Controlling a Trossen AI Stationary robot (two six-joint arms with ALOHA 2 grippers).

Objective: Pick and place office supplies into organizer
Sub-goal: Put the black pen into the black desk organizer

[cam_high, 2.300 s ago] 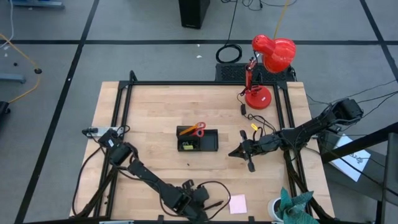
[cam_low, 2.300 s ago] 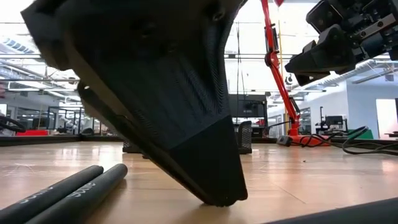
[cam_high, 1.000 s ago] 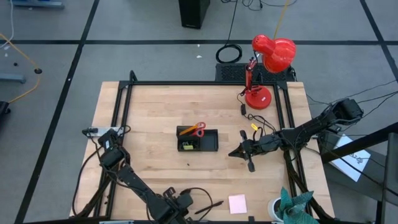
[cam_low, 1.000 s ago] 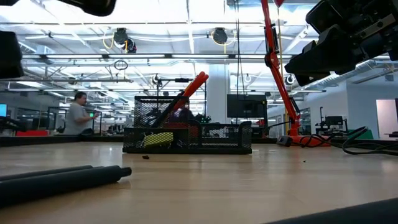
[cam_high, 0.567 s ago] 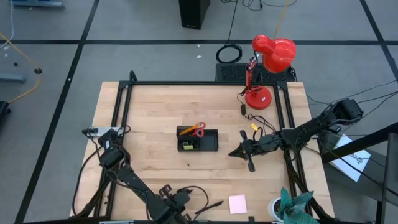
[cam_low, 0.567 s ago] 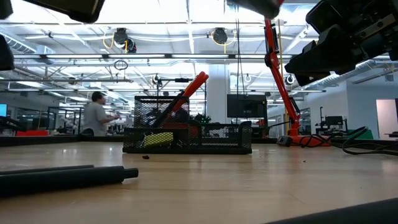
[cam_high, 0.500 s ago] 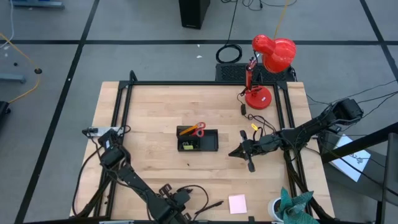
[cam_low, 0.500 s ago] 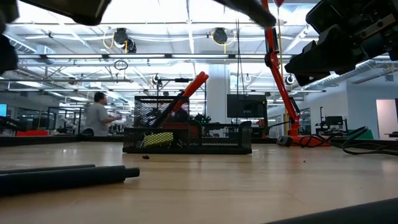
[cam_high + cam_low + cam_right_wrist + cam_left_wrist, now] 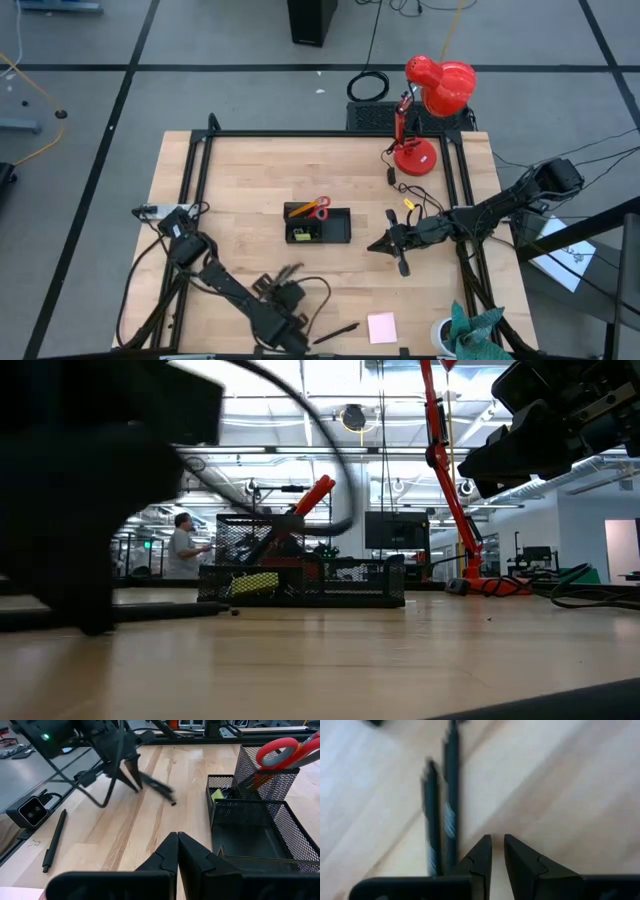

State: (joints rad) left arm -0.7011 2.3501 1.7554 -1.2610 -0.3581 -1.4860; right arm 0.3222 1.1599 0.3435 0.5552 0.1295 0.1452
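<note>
Black pens [image 9: 152,784] beside our left gripper [image 9: 283,283] near the organizer [image 9: 318,224]; right gripper [image 9: 376,246] closed, empty.

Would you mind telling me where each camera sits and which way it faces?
High: above the table, looking straight down; both arms, left claw, right claw.
Low: at table height, level toward the organizer; parts of both arms.
Left wrist: on the left arm, facing table and pens; its own claw.
Right wrist: on the right arm, facing the organizer; own shut claw, left arm beyond.
Shared: high, low and right wrist all show the organizer.
</note>
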